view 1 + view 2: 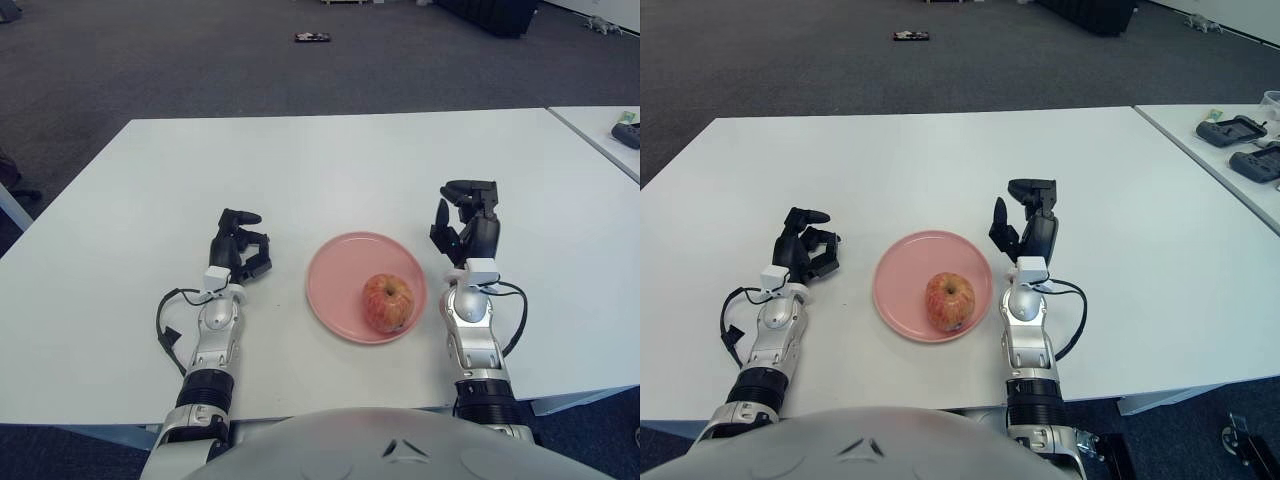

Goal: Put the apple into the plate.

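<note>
A dark grey carpeted floor lies beyond a broad white table, matt and smooth. On it sits the plate — round, shallow, pale pink — with the apple resting inside it, towards its near right rim; the fruit is red-yellow, mottled and plump. So the placing looks done, and little seems left beyond parking the arms. The right hand shows just right of the plate, apart from the apple, fingers loosely apart and holding nothing. The left hand shows left of the plate, fingers curled inwards — on nothing, as far as I can tell.
</note>
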Robot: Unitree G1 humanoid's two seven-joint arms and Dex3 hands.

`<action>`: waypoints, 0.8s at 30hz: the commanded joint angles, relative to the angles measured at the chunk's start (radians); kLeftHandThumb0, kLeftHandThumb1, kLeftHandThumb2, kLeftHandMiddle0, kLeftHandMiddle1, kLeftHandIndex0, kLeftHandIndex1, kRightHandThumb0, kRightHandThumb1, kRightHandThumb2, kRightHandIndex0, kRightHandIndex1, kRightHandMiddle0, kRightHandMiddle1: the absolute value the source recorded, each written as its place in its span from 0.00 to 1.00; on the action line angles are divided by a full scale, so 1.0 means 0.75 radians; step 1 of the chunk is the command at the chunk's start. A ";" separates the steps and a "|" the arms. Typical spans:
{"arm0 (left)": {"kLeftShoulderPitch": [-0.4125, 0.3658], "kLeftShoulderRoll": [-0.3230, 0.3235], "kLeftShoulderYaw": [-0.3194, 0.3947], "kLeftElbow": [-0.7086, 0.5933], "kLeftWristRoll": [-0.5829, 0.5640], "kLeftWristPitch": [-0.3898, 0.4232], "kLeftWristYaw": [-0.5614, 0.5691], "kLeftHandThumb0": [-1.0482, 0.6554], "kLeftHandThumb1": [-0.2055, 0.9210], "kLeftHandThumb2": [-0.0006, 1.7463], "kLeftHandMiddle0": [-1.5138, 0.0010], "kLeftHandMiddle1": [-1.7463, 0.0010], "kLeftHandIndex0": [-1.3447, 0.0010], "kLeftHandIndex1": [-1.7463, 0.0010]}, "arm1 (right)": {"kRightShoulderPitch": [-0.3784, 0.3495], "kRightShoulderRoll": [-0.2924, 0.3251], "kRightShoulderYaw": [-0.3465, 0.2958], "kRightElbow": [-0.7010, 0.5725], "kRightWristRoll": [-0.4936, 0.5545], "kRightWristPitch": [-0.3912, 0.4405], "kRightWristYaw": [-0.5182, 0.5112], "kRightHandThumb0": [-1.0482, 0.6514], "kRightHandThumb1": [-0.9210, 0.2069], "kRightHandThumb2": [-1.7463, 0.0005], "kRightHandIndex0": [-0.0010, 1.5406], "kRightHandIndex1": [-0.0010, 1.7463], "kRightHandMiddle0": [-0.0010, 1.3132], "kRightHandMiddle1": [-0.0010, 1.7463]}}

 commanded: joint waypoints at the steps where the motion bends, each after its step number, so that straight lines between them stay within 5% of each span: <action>1: 0.052 -0.004 -0.004 0.080 0.012 0.023 0.012 0.61 0.60 0.65 0.64 0.05 0.78 0.00 | -0.014 -0.022 -0.019 0.080 -0.002 -0.002 -0.017 0.40 0.11 0.60 0.33 0.63 0.20 1.00; 18: 0.053 -0.005 -0.006 0.072 0.012 0.022 0.015 0.61 0.58 0.66 0.64 0.05 0.78 0.00 | -0.002 -0.140 -0.050 0.296 0.033 0.015 0.071 0.40 0.18 0.54 0.38 0.67 0.24 1.00; 24: 0.060 -0.011 -0.006 0.055 0.005 0.017 0.011 0.61 0.60 0.64 0.64 0.07 0.78 0.00 | 0.013 -0.201 -0.011 0.279 -0.015 0.084 0.126 0.40 0.12 0.59 0.38 0.67 0.21 1.00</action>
